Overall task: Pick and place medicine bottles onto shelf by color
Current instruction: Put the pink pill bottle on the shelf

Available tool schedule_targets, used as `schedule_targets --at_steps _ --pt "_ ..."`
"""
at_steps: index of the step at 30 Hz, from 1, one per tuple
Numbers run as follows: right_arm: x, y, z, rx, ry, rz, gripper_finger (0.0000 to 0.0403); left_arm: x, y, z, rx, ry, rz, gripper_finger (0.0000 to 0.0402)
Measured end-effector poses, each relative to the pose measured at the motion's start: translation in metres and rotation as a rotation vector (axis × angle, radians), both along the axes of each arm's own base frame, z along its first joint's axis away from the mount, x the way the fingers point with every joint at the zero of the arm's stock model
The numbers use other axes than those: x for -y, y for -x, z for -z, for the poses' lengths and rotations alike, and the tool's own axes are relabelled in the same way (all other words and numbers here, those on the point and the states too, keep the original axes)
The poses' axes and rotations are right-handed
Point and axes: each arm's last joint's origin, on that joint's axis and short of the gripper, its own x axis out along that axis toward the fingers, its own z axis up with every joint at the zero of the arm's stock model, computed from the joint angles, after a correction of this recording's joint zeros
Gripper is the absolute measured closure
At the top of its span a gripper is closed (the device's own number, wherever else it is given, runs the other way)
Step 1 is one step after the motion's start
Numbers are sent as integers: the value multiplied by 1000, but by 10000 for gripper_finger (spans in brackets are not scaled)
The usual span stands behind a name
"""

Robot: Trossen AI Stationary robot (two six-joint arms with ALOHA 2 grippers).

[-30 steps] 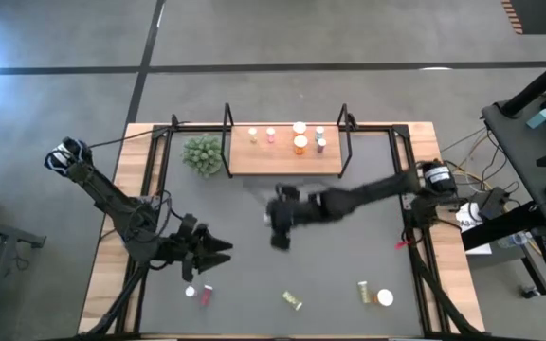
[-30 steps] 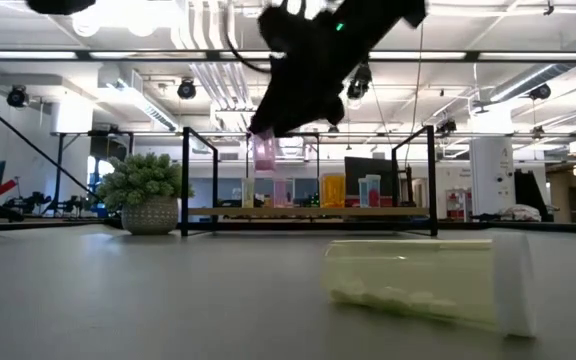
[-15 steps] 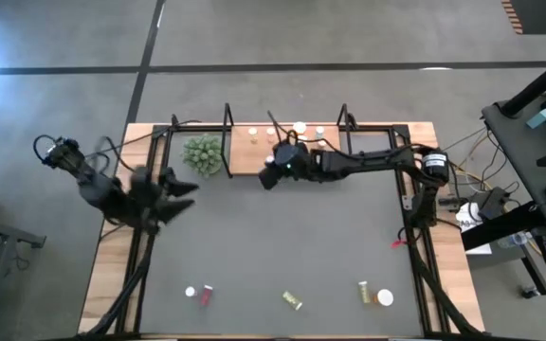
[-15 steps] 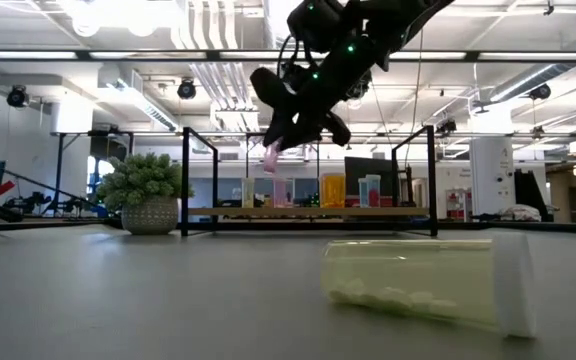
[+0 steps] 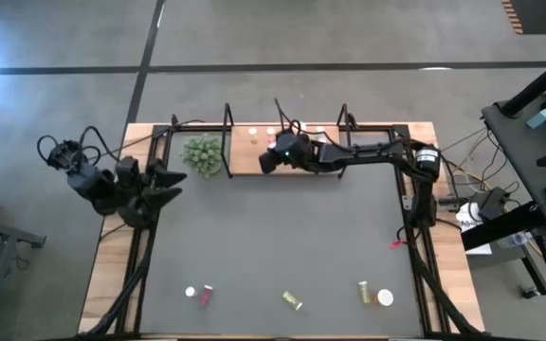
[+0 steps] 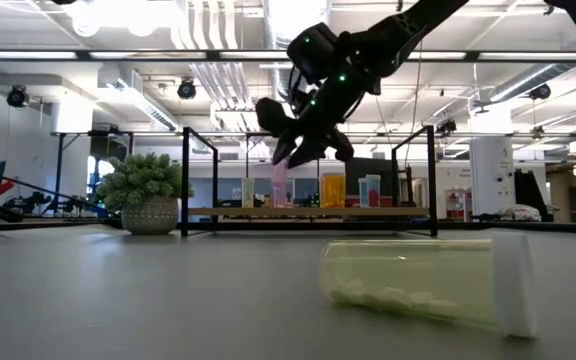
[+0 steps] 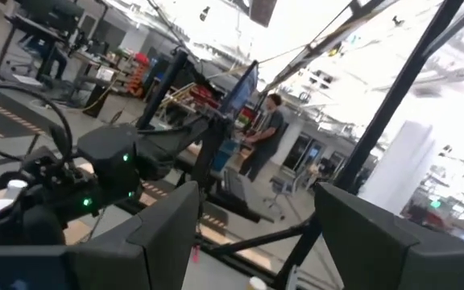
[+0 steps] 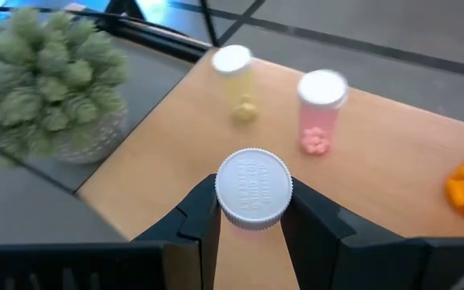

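The middle of the dark grey mat [image 5: 282,237] lies bare, so a gripper could cross it freely. Along its near edge lie scattered bottles: a pink bottle [image 5: 207,295], a yellow-green bottle [image 5: 293,300] and a wider white-capped bottle [image 5: 375,296].

The shelf [image 5: 245,163] at the far edge is hemmed by black uprights [image 6: 184,180] at both ends, and the spiky plant [image 5: 203,154] stands just left of it. The right gripper [image 8: 252,221], closed on a white-capped bottle [image 8: 253,185], hangs over the shelf's left part, near a pale yellow bottle [image 8: 234,80] and a pink bottle [image 8: 321,109] standing there.
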Motion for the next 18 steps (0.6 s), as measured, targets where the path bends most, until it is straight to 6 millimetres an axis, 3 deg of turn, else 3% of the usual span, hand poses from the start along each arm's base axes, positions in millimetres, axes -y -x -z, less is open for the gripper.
schedule_targets --at_steps 12,18 --pt "15 -1 24 -57 -13 18 298 -4 3 -1 -1 20 -85 169" --pt "18 -1 24 -66 -6 24 298 -6 4 -1 -3 19 -104 169"
